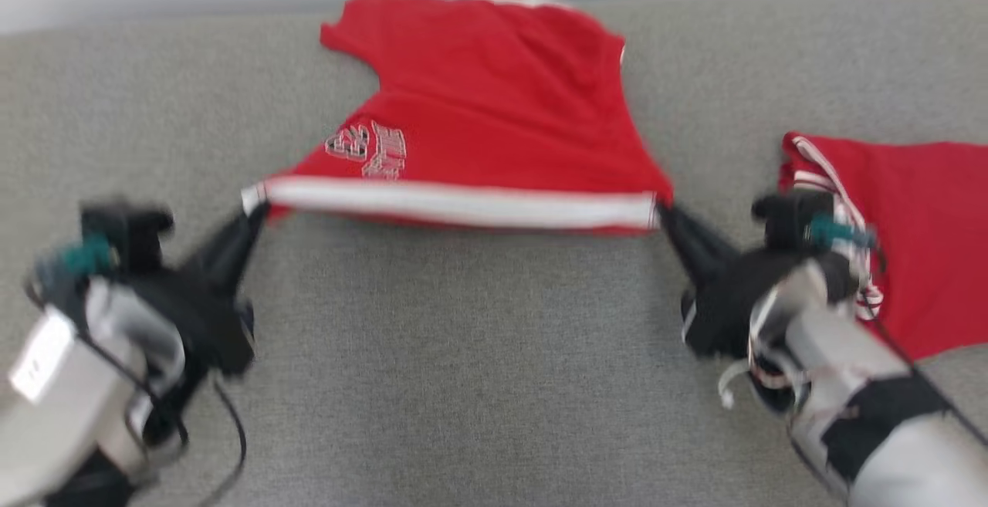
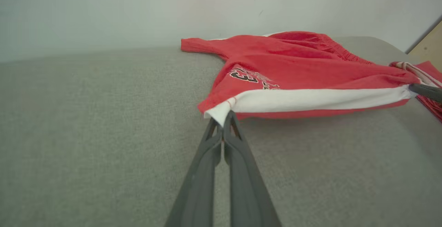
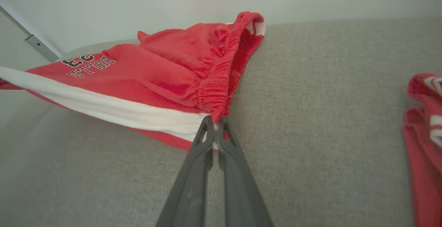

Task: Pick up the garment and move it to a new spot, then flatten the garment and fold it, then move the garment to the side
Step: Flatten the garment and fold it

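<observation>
Mid-frame on the grey cushion [image 1: 463, 353], red shorts [image 1: 494, 98] are pulled taut: left gripper [image 1: 255, 212] clamped on the white stripe's [image 1: 463, 202] left end, right gripper [image 1: 664, 214] clamped on its right end.

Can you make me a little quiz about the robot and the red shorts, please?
1. True or false: the left gripper and the right gripper are both shut on the red shorts, one at each end of the near edge.
2. Where does the other red garment lie? A: on the robot's right side. B: on the robot's left side. C: on top of the shorts.
3. Fill in: the print on the shorts reads 23 and ____.
Key: 1 true; 2 A; 3 BULLS.
</observation>
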Available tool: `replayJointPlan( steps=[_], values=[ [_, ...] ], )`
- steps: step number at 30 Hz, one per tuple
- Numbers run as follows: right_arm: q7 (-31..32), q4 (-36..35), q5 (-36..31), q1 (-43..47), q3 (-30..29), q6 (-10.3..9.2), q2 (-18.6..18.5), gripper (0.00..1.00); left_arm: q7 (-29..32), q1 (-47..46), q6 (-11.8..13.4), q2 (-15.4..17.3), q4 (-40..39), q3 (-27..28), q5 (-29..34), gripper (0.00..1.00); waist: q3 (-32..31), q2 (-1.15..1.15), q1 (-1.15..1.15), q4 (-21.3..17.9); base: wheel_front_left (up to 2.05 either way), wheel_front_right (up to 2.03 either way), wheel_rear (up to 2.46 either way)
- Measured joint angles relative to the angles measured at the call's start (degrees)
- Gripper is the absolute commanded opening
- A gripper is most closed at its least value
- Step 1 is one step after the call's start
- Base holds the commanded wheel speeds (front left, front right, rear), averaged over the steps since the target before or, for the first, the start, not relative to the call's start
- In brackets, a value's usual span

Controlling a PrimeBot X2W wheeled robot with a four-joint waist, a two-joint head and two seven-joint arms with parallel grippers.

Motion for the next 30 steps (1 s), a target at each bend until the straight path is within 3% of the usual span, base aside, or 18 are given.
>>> replayJointPlan(
  steps=[9, 18, 25, 30],
  values=[
    [-4.3, -1.3, 1.6, 12.6, 1.0, 1.04, -0.7, 0.0, -3.1, 12.4, 2.6, 0.1, -1.2, -4.0, 2.0, 0.0, -6.8, -0.01, -0.01, -0.4, 0.0, 0.0, 0.0],
    [-5.4, -2.1, 1.6, 22.8, 2.7, 1.13, -3.9, 0.0, -3.4, 23.0, 4.7, -3.0, -2.4, -8.7, 2.1, 0.0, -14.3, -0.02, -0.02, 0.3, 0.0, 0.0, 0.0],
    [-5.7, -2.8, 3.1, 32.2, 3.5, 1.2, -4.9, 0.0, -2.6, 30.9, 7.1, -2.0, -3.4, -10.6, 1.7, 0.0, -19.7, -0.02, -0.02, 1.0, 0.0, 0.0, 0.0],
    [-5.7, -3.7, 3.5, 34.1, 3.7, 1.19, -5.9, 0.0, -2.0, 33.7, 8.1, -1.7, -4.6, -11.1, 1.3, 0.0, -22.1, -0.02, -0.02, 1.1, 0.0, 0.0, 0.0]
  ],
)
